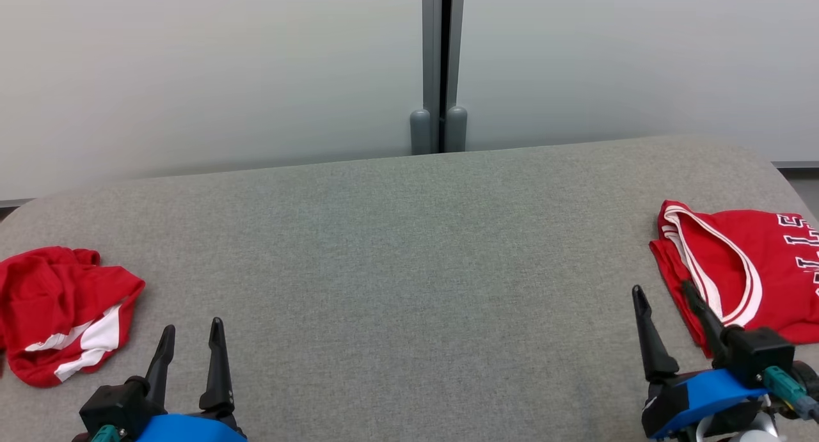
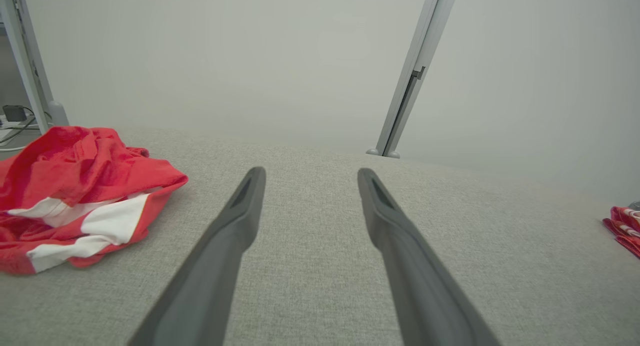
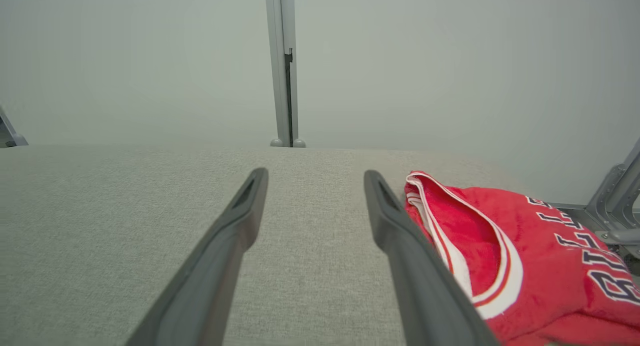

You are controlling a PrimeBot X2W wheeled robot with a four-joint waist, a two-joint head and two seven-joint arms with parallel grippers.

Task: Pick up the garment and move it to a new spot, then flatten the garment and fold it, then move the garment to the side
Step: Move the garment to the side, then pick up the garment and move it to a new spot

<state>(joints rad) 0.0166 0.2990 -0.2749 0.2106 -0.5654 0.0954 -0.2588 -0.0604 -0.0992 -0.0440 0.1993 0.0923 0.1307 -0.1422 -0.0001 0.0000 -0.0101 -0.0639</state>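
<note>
Crumpled red garment lay at the left edge of the table; folded red jersey lay at its right edge. Left hand and right hand stood near, fingers spread wide, both empty.

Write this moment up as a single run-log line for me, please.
left gripper: open, empty | right gripper: open, empty | crumpled red garment: table left | folded red jersey: table right | pick-up: not begun

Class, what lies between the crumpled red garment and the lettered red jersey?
Head view: bare grey fabric surface, plus open left gripper and right gripper in front.
</note>
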